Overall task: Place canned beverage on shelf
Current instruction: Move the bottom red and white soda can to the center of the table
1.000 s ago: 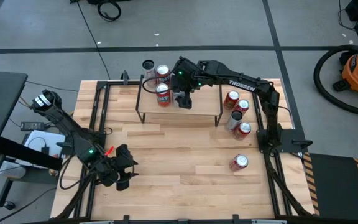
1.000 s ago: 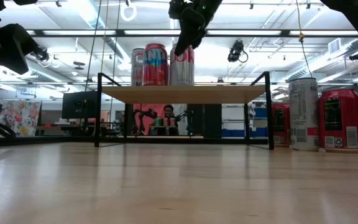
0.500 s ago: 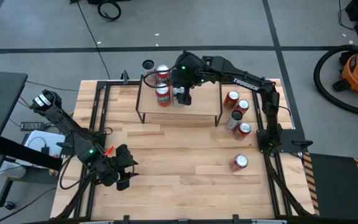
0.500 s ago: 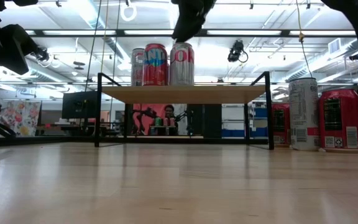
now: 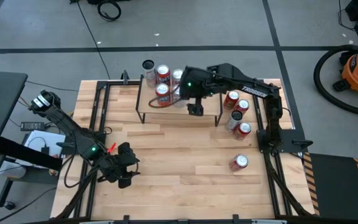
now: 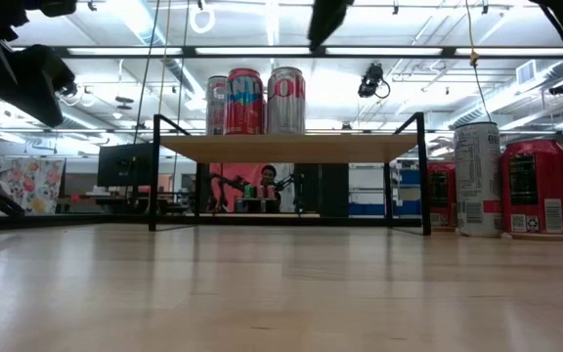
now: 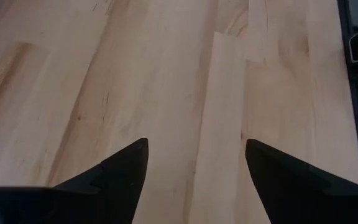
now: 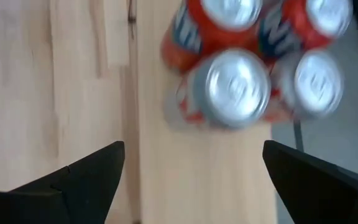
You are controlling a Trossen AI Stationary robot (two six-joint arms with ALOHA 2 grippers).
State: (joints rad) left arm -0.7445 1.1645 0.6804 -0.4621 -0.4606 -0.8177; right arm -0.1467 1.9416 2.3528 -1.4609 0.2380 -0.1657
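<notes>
Five cans stand clustered at the left end of the shelf (image 5: 178, 107), a low light-wood board on thin black legs set toward the far edge of the table (image 5: 179, 180). In the high view the cluster reads as one dark-topped can (image 5: 148, 65) at the far left corner, two red cans (image 5: 162, 73) just beside it, and two silver-sided cans (image 5: 178, 77) touching the red ones on their right. In the low view three of them show in a tight upright row (image 6: 258, 101) on the board; the other two are hidden behind. All tops seen in the right wrist view are closed lids (image 8: 236, 80); what the cans contain cannot be told.

Right gripper (image 5: 195, 109): raised above the middle of the shelf, just right of the cluster and clear of it, fingers (image 8: 92, 171) spread wide with nothing between them.

Left gripper (image 5: 127, 174): low over bare wood at the near left of the table, well apart from the shelf, fingers (image 7: 123, 165) apart and empty.

Off the shelf, on the tabletop to its right, a second group of cans (image 5: 236, 112) stands close together: red ones and one pale can, seen in the low view as a white can (image 6: 477, 178) beside a red can (image 6: 535, 188). One more red can (image 5: 238, 162) stands alone nearer the front right.

Beyond the table, a seated person (image 6: 266, 186) is visible under the shelf in the low view.
</notes>
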